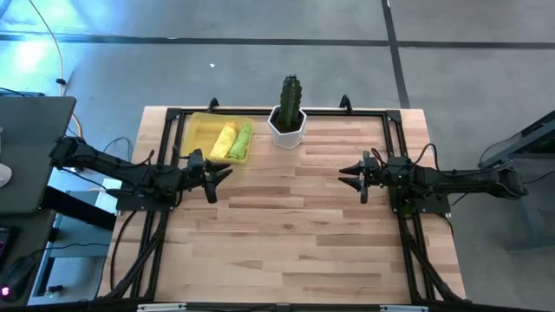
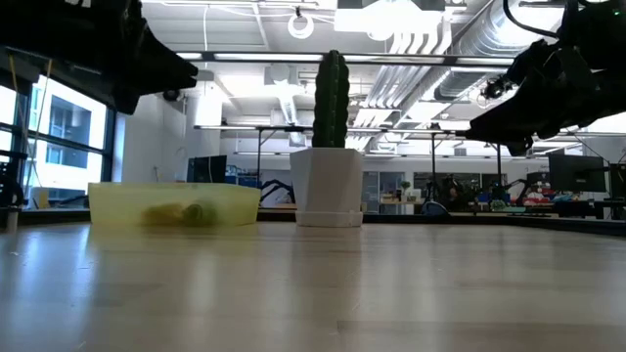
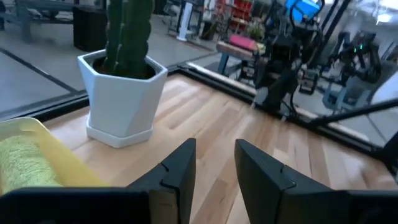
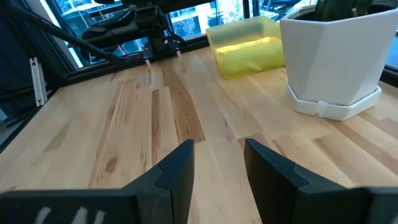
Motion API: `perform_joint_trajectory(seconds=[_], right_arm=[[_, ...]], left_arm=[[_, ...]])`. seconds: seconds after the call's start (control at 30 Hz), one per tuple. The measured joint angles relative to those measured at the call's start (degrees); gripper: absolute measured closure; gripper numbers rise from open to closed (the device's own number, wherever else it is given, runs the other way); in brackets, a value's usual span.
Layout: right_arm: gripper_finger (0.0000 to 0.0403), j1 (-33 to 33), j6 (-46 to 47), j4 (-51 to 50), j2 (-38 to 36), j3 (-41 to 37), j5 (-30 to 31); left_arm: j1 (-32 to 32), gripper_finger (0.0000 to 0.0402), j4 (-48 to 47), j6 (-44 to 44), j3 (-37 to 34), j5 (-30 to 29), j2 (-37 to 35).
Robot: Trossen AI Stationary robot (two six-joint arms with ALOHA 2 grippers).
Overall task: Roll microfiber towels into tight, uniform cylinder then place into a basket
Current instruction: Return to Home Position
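Two fuzzy rolled towels [image 1: 227, 141] lie in the translucent basket [image 1: 199, 133].

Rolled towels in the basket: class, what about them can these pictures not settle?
- Low view: the towels are a blur behind the basket's translucent wall; the rolls' tightness is unreadable.
- Left wrist view: the green towel is cut off by the picture's edge.
- High view: the rolls' ends are too small to compare.
- Right wrist view: the basket wall blurs both.
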Motion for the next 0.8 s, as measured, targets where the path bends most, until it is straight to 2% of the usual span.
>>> perform_joint_trajectory(seconds=[0.17,0.3,0.43,0.6,0.8], right_arm=[[0.0269,0.0,0.0,0.0,0.0,0.0,0.0],[0.0269,0.0,0.0,0.0,0.0,0.0,0.0],[0.0269,0.0,0.0,0.0,0.0,0.0,0.0],[0.0269,0.0,0.0,0.0,0.0,0.0,0.0],[0.0269,0.0,0.0,-0.4,0.0,0.0,0.0]], left_arm=[[0.0,0.0302,6.1,-1.4,-4.3,-0.5,0.0],[0.0,0.0302,6.5,-2.8,-6.7,-1.0,0.0],[0.0,0.0302,6.3,-5.6,-8.9,-4.3,0.0],[0.0,0.0302,6.3,-10.3,-12.2,-5.6,0.0],[0.0,0.0302,1.3,-14.5,-12.7,-8.1,0.0]])
